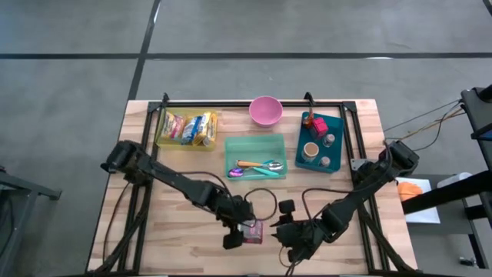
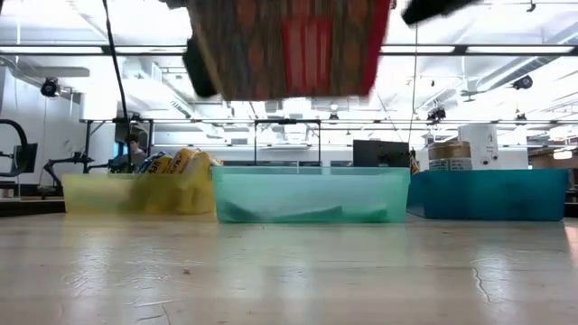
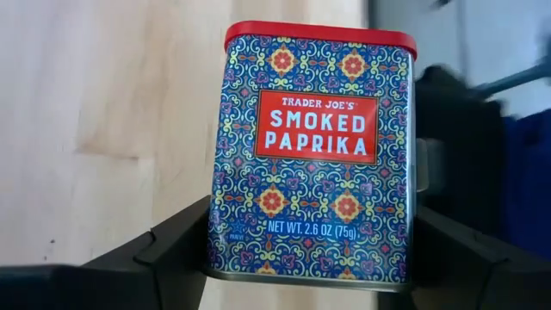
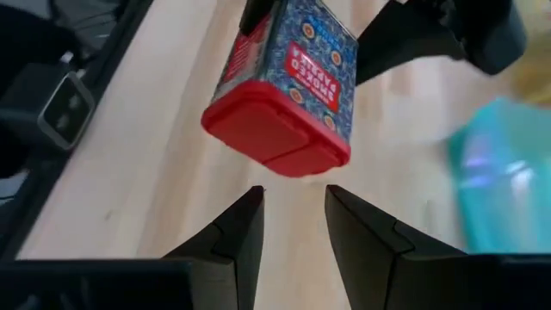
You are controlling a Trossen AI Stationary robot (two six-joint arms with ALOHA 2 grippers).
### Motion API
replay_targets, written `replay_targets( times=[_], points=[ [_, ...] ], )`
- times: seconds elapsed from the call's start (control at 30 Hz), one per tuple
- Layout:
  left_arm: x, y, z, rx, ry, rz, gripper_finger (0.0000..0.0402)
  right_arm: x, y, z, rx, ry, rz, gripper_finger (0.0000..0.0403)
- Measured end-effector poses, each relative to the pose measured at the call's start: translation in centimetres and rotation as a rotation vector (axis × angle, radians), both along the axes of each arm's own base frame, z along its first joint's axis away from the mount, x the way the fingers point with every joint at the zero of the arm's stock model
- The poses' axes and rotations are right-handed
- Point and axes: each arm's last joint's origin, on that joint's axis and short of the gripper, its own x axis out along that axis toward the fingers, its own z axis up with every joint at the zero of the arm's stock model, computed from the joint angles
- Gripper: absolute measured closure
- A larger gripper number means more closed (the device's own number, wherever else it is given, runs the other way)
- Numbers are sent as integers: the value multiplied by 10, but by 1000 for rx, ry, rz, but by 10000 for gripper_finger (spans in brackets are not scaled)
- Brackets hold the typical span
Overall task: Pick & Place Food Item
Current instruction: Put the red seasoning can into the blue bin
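While you look across the near edge of the wooden table, you have the paprika tin pinched between the fingers of the left gripper, one finger on each side wall, with the red lid pointing away from the wrist. In the low view the tin hangs clear above the tabletop, off the wood. Just beside it to your right sits the right gripper, its tips facing the tin's red lid without touching it; its two fingers stand a narrow gap apart and hold nothing.

Farther back, at mid-table, you see the green bin holding a few utensils, among them a spoon and an orange-handled piece. To its left stands the yellow bin with wrapped snack packets inside. To its right is the teal bin, carrying a small cup, a red item and a couple of small jars. Behind the green bin, near the far edge, rests the pink bowl, upright and apart from all three bins. Beyond the table on the right, a sheet with an orange piece lies on a side surface.
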Motion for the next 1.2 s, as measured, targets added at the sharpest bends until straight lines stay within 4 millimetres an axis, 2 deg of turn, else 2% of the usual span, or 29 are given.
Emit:
replay_targets(
  times=[0.13, 0.33, 0.63, 0.87, 1.0, 1.2],
  points=[
    [-7, 11, 25, -45, -21, 0, 96, -3, 8, 14, -85, -58, -24, 278],
    [-23, 20, 43, -55, -44, 6, 96, -17, 25, 24, -167, -180, -88, 278],
    [-35, 42, 50, -147, -150, 83, 96, -20, 32, 32, -132, -240, -138, 278],
    [-38, 46, 44, -193, -145, 95, 96, -18, 33, 34, -108, -261, -141, 276],
    [-39, 46, 42, -208, -139, 91, 96, -18, 34, 35, -74, -266, -152, 239],
    [-38, 45, 44, -239, -157, 75, 96, -18, 34, 35, -59, -267, -160, 119]
  ],
)
